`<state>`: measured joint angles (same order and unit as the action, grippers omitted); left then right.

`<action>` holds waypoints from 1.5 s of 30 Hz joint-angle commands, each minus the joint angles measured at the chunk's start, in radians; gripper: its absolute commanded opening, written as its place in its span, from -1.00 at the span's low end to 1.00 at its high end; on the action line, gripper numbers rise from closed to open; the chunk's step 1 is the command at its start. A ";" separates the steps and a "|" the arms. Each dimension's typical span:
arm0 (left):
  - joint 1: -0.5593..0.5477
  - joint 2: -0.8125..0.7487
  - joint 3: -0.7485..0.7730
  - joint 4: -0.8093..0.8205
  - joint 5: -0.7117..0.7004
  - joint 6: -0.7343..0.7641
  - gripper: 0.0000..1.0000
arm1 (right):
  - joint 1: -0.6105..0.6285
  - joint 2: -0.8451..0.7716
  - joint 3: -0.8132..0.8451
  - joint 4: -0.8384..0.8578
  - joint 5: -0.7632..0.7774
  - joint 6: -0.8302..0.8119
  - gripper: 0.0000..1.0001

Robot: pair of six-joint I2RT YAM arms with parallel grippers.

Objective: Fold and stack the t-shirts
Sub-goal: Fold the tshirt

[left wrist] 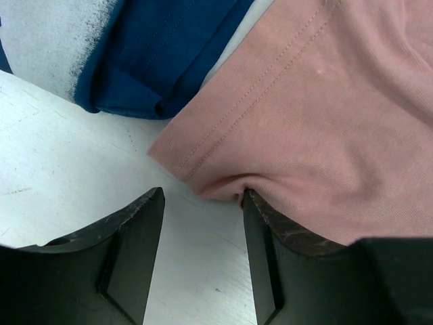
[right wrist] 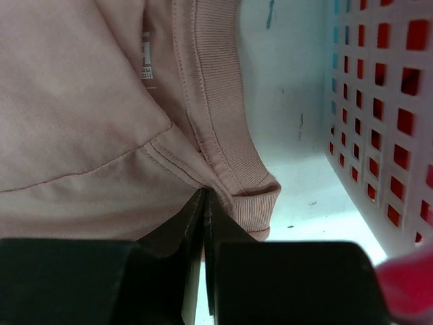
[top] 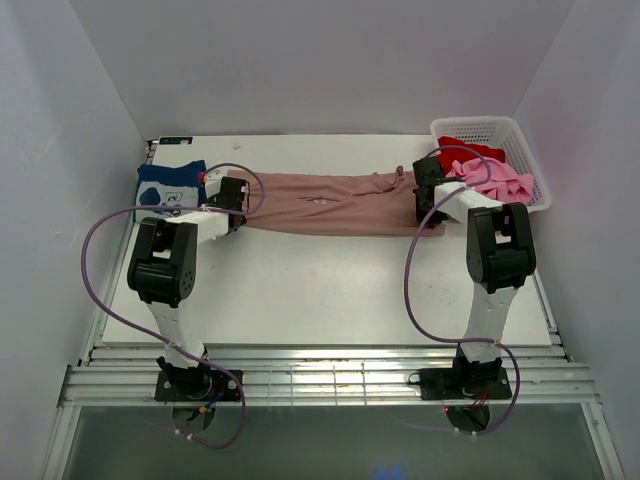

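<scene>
Left gripper [left wrist: 203, 198]: jaws apart at pink-tan t-shirt [left wrist: 304, 122]
Right gripper [right wrist: 205, 203]: clamped on it
Risk: unheld end may drag and skew the fold

No legible text, neck tag [right wrist: 147, 59] in pink-tan t-shirt [right wrist: 67, 101] blurred, print [top: 173, 196] on navy t-shirt [top: 155, 178] unreadable

The left arm [top: 162, 262] and right arm [top: 498, 250] are black joint housings joined by white links, each trailing a looped lilac cable [top: 92, 262] behind its wrist, and the left gripper [left wrist: 203, 195] has scuffed matte-black wedge fingers [left wrist: 132, 257].
</scene>
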<state>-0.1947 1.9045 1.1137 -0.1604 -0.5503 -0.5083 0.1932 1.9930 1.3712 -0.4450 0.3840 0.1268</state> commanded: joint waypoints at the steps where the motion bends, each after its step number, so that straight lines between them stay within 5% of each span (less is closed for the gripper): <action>1: 0.006 -0.005 -0.014 -0.061 0.033 -0.007 0.22 | -0.011 -0.020 0.017 0.049 -0.014 -0.068 -0.85; 12: -0.149 -0.212 0.090 -0.053 -0.069 0.004 0.24 | -0.005 -0.307 0.049 0.210 -0.167 -0.105 -0.58; 27: -0.158 0.089 0.276 -0.016 -0.043 0.097 0.24 | -0.003 0.211 0.590 0.103 -0.554 -0.058 -0.52; 45: -0.127 0.166 0.282 -0.018 -0.028 0.102 0.24 | -0.003 0.343 0.591 0.189 -0.677 -0.056 -0.36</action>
<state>-0.3256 2.0907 1.3956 -0.1761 -0.5858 -0.4042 0.1909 2.3138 1.9339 -0.2867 -0.2478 0.0689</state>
